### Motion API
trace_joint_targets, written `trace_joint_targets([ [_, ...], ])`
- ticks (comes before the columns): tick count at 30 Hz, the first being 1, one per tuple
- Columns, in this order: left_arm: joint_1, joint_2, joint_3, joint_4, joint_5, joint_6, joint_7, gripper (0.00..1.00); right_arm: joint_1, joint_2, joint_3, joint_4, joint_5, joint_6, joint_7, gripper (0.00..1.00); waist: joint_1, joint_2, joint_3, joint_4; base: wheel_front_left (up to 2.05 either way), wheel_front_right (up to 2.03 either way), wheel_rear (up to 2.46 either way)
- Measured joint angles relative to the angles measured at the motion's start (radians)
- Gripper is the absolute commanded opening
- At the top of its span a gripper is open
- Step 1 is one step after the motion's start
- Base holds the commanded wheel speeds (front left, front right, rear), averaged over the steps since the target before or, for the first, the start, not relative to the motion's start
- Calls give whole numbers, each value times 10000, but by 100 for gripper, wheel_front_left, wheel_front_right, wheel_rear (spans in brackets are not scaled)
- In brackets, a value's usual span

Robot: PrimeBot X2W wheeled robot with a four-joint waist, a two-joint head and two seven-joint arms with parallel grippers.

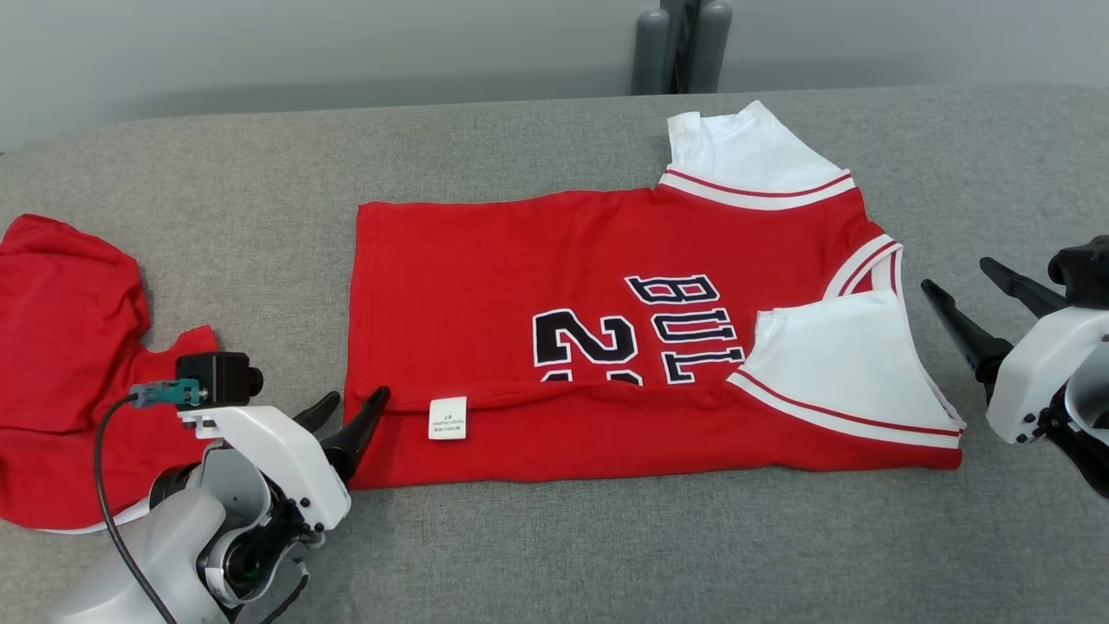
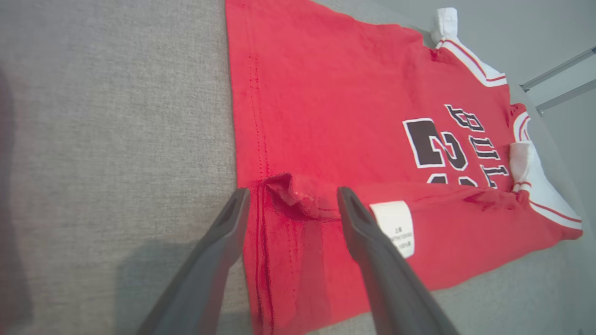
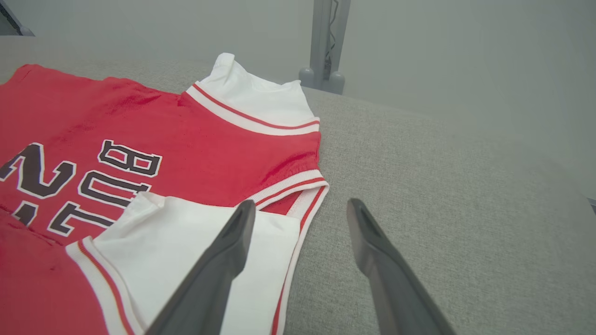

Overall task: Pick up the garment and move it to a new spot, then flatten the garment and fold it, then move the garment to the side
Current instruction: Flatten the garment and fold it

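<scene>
Fingers of left gripper and right gripper stand spread, grasping nothing. A fold across the jersey hides half its number; the left frame edge crops a second red shirt

A grey fabric-covered surface meets a pale grey wall, a grey metal stand behind.

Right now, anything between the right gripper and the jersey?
Nothing visible. Bare grey table is all that lies between the open right gripper and the jersey at its collar edge. The open left gripper straddles the hem corner.
</scene>
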Motion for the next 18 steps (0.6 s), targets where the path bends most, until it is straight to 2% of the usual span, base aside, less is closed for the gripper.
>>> trace_joint_targets([
  [6,0,-174,316,293,107,-17,-988,100,301,150,-470,481,75,0,-616,100,0,0,-275,3,0,0,0],
  [11,53,-155,545,251,481,-6,-2163,100,669,341,-1348,790,61,0,-872,100,0,0,-496,-34,0,0,0],
  [14,358,-234,725,13,780,25,-2928,100,1117,612,-2531,744,-366,0,-905,100,0,-1,-664,-90,0,0,0],
  [18,972,-456,1363,-339,1521,313,-3235,100,2214,1093,-4895,180,-1672,-2,-918,100,0,0,-838,-162,0,0,0],
])
